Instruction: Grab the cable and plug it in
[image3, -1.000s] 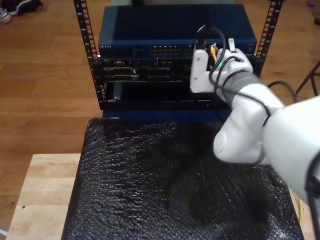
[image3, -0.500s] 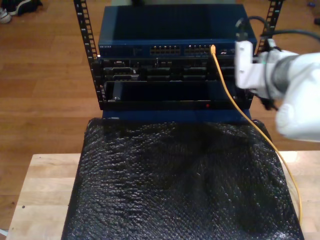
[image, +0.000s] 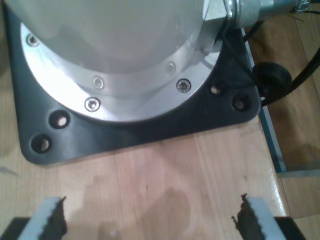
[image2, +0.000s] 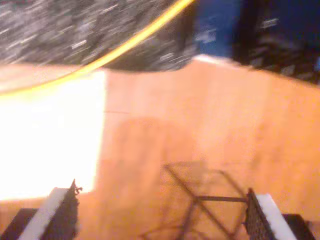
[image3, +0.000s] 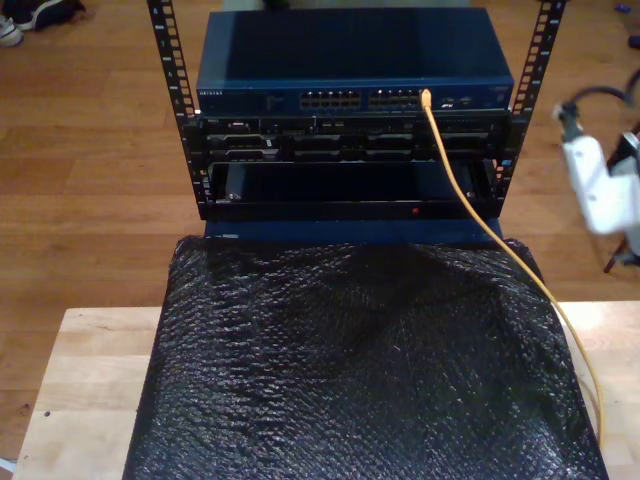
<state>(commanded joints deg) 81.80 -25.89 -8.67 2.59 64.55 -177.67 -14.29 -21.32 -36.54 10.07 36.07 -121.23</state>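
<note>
Well clear of my second gripper (image2: 160, 210) (jaws apart, view blurred), the cable (image3: 470, 205) seems plugged into the switch (image3: 350, 70).

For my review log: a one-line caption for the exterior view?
Cable plugged into the blue switch, trailing over the black mat; an arm at the exterior view's right.

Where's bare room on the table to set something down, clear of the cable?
Free: the pale wooden tabletop strip on the exterior view's left, bordered by the crinkled black plastic mat. The mat's middle also lies bare. Crowded: the mat's edge at the exterior view's right, where the thin yellow-orange network cable runs down from the blue rack switch.
</note>
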